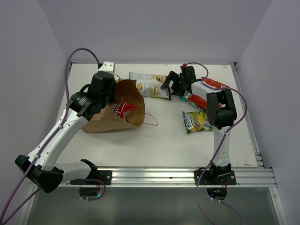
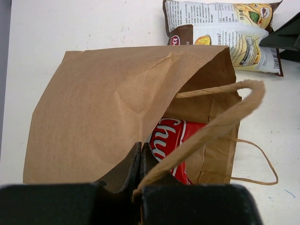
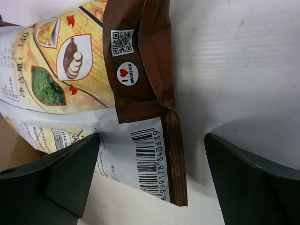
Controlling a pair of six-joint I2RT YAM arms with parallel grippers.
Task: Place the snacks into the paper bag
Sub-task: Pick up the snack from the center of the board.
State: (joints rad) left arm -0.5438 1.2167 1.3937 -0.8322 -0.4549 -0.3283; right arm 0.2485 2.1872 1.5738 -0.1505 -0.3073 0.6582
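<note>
A brown paper bag [image 1: 105,117] lies on its side on a white table [image 1: 164,140], with its mouth opening to the right of the left gripper [image 2: 140,157]. That gripper's two black fingers are pressed together. They pinch the bag's upper rim where one twisted handle [image 2: 220,122] is fixed, and they hold that side lifted so the mouth gapes. The handle loops up and forward from the fingertips. The second handle [image 2: 258,161] lies flat on the table, ahead of the fingers and well to their right. Just ahead of the left fingertips, inside the open mouth, rests a red packet [image 2: 171,140] with white lettering, partly covered by the bag's lifted side.

Farther ahead of the left gripper, past the bag's far edge, a white and brown chip packet [image 1: 149,84] lies flat on the table, outside the bag. The right gripper [image 3: 151,138] is spread wide at this packet's brown sealed end, beside the barcode. One finger is over the packet's white face and the other over bare table. Whether either finger touches the packet cannot be told.

Behind the right gripper, alongside its wrist, lies a small teal and red packet [image 1: 191,98]. A red-orange bag [image 1: 214,84] sits beyond it, partly hidden by the arm. A green candy bag [image 1: 197,121] lies farther back toward that arm's base. All three are on the table, well apart from the paper bag
</note>
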